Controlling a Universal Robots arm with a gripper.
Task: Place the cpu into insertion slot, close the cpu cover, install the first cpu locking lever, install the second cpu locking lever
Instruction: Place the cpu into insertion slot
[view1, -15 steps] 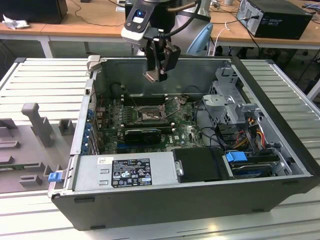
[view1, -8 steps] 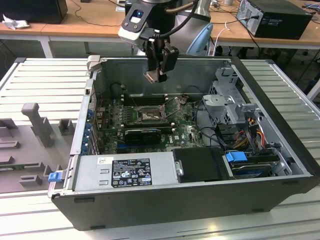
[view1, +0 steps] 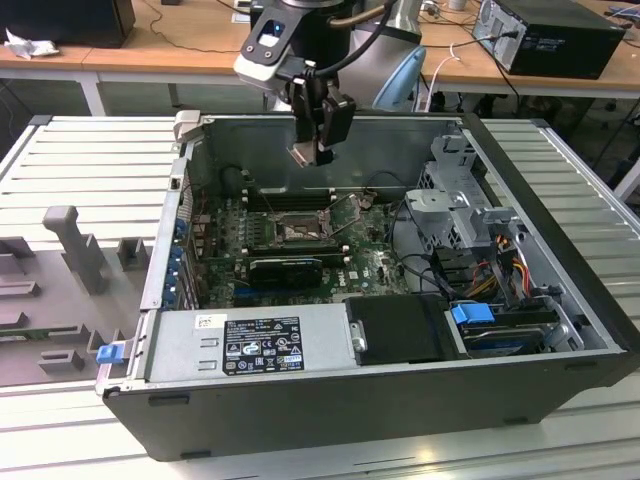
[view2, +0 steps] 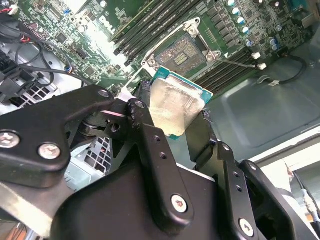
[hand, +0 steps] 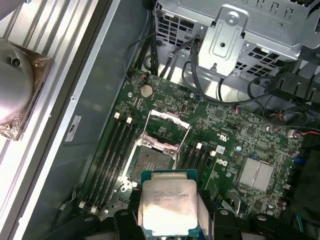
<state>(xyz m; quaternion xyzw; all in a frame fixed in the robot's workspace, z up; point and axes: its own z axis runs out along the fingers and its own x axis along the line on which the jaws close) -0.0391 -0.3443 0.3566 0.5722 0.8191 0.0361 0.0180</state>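
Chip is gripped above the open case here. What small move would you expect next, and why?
Probably a slow descent toward the insertion slot: the gripper holds the cpu well above the board, the slot's pin field lies bare, and the cpu cover stands open.

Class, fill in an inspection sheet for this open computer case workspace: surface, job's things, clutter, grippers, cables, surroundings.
Surface: open computer case on slatted table; green circuit board inside.
Job's things: cpu held over the case; insertion slot empty; cpu cover raised open.
Clutter: grey fixtures on table, exterior view's left.
Grippers: gripper shut on the cpu.
Cables: black cables near drive cage.
Surroundings: wooden desks, black box behind.
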